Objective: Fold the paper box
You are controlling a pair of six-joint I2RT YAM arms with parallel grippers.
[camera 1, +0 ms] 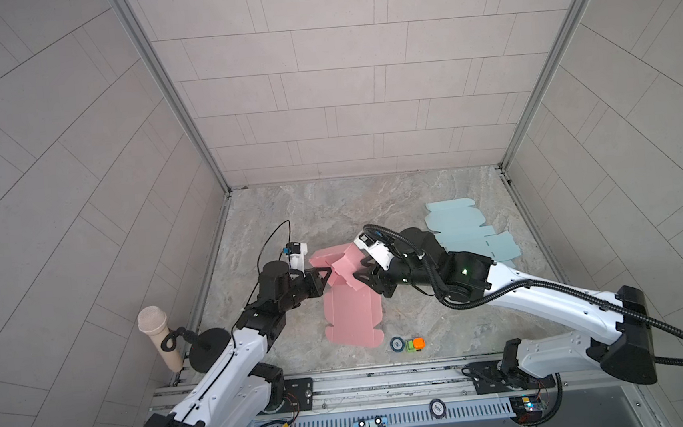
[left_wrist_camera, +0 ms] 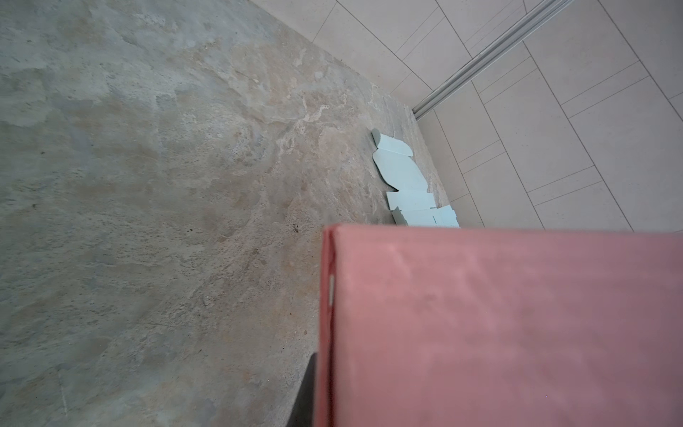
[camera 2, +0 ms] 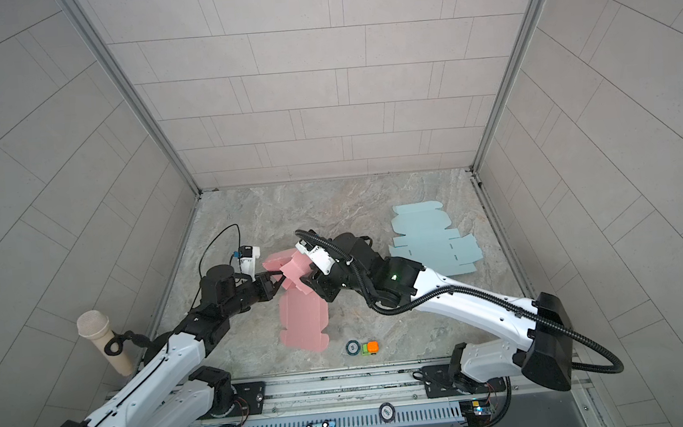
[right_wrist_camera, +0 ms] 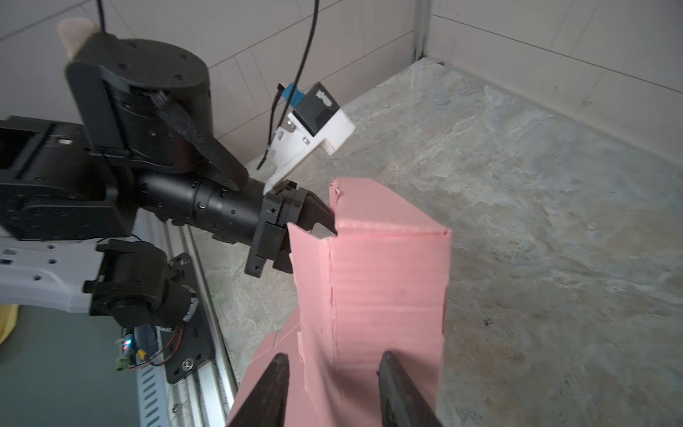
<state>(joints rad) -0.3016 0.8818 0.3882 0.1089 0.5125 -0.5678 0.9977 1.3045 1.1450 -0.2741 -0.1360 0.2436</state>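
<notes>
We have both claws at the pink paper box [right_wrist_camera: 388,281].
Our left claw [right_wrist_camera: 327,225] pinches its flap edge; our right claw [right_wrist_camera: 332,362] stands apart, straddling the raised panel.

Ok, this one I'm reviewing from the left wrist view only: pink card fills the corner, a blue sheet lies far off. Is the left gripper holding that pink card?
Observer: Yes; the right wrist view shows the left gripper shut on an upper edge of the pink box.
Operator: And the right one?
Observer: The right gripper has its jaws apart at a raised pink panel; whether it grips, I cannot tell.
Operator: Anything else lying about?
Observer: In both top views, a small orange and green block sits beside a round disc.
</notes>
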